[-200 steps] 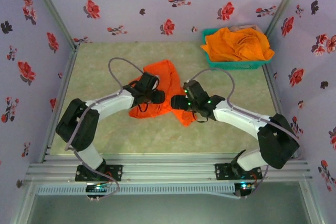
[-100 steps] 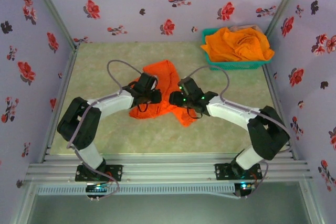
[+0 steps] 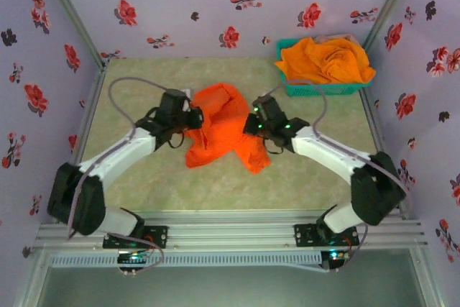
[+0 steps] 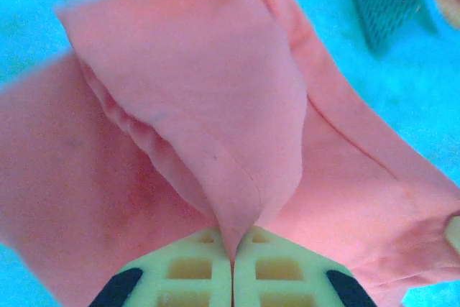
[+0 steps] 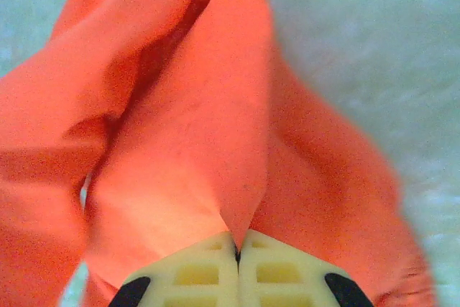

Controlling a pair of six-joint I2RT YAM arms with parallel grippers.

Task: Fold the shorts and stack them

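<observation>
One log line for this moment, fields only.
left gripper: shut on shorts | right gripper: shut on shorts | shorts: unfolded, mid-table | basket: other shorts inside

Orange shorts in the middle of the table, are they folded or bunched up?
Bunched, not folded: the orange shorts rise in loose peaks, pinched between the left hand and right hand, both shut on the cloth.

Bare table (image 3: 144, 68) lies open far left (shorts (image 3: 219, 116) fill the middle, basket (image 3: 323, 90) the far-right corner).
</observation>
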